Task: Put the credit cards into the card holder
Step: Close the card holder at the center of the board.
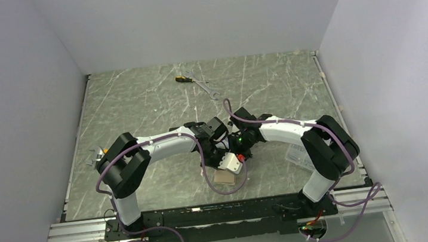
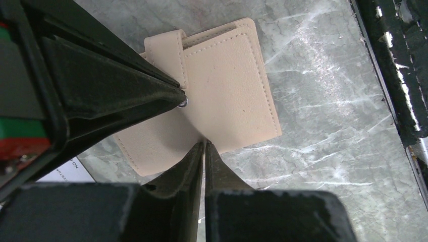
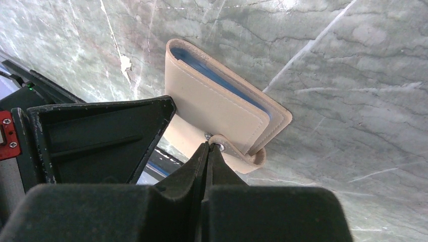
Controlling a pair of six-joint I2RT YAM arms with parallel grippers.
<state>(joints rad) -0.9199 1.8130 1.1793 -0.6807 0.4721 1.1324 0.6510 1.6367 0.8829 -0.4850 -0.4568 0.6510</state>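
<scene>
Filling the middle of the view, the grey-green marbled table (image 1: 138, 105) bears both arms. The left arm (image 1: 160, 143) and the right arm (image 1: 287, 128) rise from their bases, fold at high elbows and reach inward. Their wrists tip downward, so the two pincers meet nose to nose over the near middle of the table.

A clear plastic box (image 1: 295, 153) lies outward of the right pincer (image 3: 208, 146), partly hidden behind that arm's elbow.

The card holder (image 2: 232, 85) lies flat on the table directly beneath both pincers, folded over with its tan outside up. A blue edge shows inside the fold on the side turned away from the right pincer.

The left pincer (image 2: 204, 145) comes in low against one edge of the card holder. Its jaws are drawn nearly together with only a thin slit between them. Its tips touch the leather where the upper cover meets the lower flap, but I cannot tell whether they pinch that flap or only rest against it.

The right pincer is clenched tight and empty, its joined tips pressed against the snap tab (image 3: 242, 157) that wraps round the holder's edge.

Far beyond both pincers, near the back of the table, a wrench (image 1: 208, 89) lies with a small screwdriver (image 1: 182, 78) just beside it.

Smallest, the metal snap stud (image 2: 182, 103) sits right at the right pincer's tip.
</scene>
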